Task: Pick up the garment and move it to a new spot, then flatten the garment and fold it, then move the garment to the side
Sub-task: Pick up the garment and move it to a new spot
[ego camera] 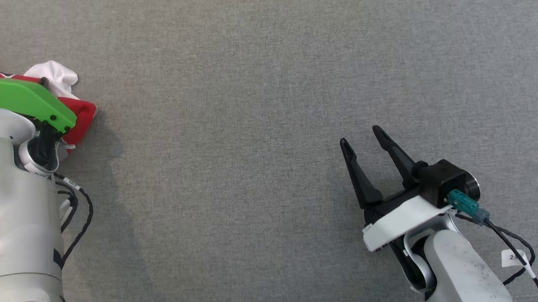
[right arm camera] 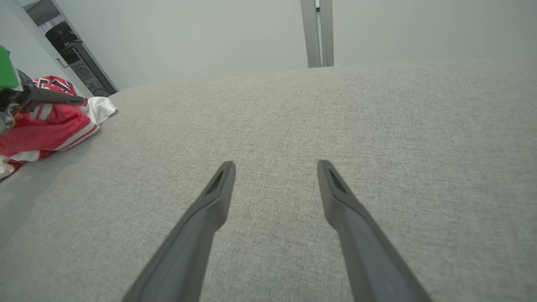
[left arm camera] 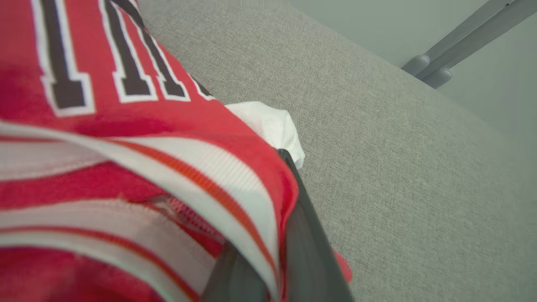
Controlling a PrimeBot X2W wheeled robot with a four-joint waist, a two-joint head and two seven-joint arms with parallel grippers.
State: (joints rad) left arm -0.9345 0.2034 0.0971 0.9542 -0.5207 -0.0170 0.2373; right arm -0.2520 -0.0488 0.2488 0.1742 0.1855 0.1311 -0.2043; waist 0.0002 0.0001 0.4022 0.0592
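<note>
The garment (ego camera: 84, 114) is a red jersey with white stripes and dark numerals, bunched with a white part (ego camera: 56, 74) at the far left of the grey surface. My left arm's green wrist cover (ego camera: 21, 98) hangs over it. In the left wrist view the red-and-white fabric (left arm camera: 126, 167) is pulled between and over my left fingers (left arm camera: 308, 239), which are closed on a fold. From the right wrist view the left gripper (right arm camera: 71, 100) lies across the top of the heap (right arm camera: 46, 126). My right gripper (ego camera: 360, 135) stands open at the lower right, with nothing between its fingers (right arm camera: 275, 164).
Grey fabric surface (ego camera: 249, 124) spreads wide between the two arms. Its far edge meets a pale wall with a metal post (right arm camera: 316, 33). Dark equipment (right arm camera: 79, 58) stands behind the garment. Cables trail from both wrists (ego camera: 523, 249).
</note>
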